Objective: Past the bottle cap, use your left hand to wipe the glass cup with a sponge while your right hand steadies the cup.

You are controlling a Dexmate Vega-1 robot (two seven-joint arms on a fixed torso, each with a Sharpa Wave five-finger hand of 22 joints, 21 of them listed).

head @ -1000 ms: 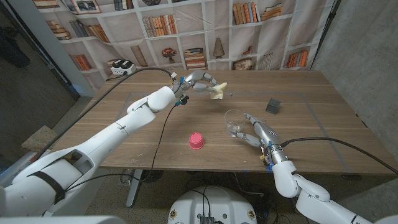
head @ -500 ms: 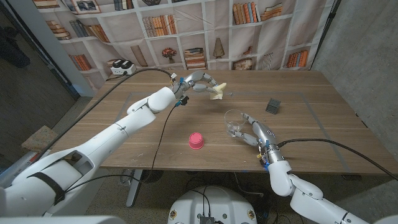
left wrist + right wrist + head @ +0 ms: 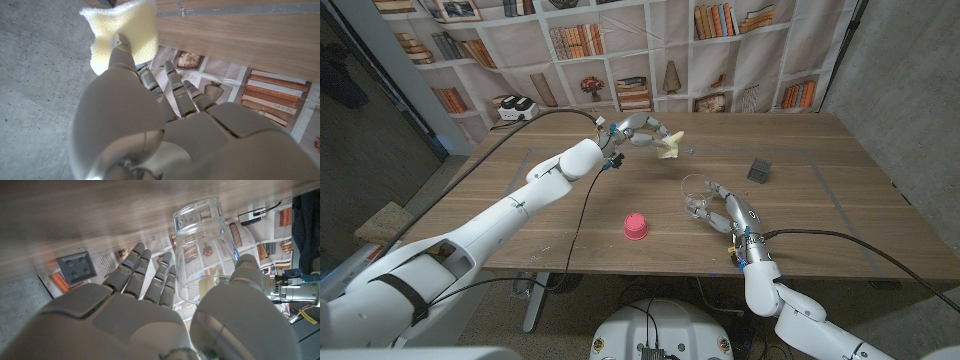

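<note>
A clear glass cup (image 3: 696, 195) stands upright right of the table's middle, beyond and right of the pink bottle cap (image 3: 635, 226). My right hand (image 3: 727, 212) sits just right of the cup with its fingers spread. In the right wrist view the cup (image 3: 202, 245) stands between the thumb and the fingers of that hand (image 3: 150, 315), and I cannot make out a firm grip. My left hand (image 3: 642, 130) hovers over the far middle of the table, pinching a pale yellow sponge (image 3: 669, 146). The sponge (image 3: 125, 30) sticks out past the fingertips of my left hand (image 3: 150, 115).
A small dark grey block (image 3: 758, 170) lies to the right beyond the cup and appears again as the grey block (image 3: 76, 268) in the right wrist view. A white device (image 3: 516, 108) with a cable sits at the far left corner. A bookshelf backdrop hangs behind the table.
My right hand has barely moved but has partly closed, bringing the fingers closer around the cup. The left hand with the sponge has stayed where it was.
</note>
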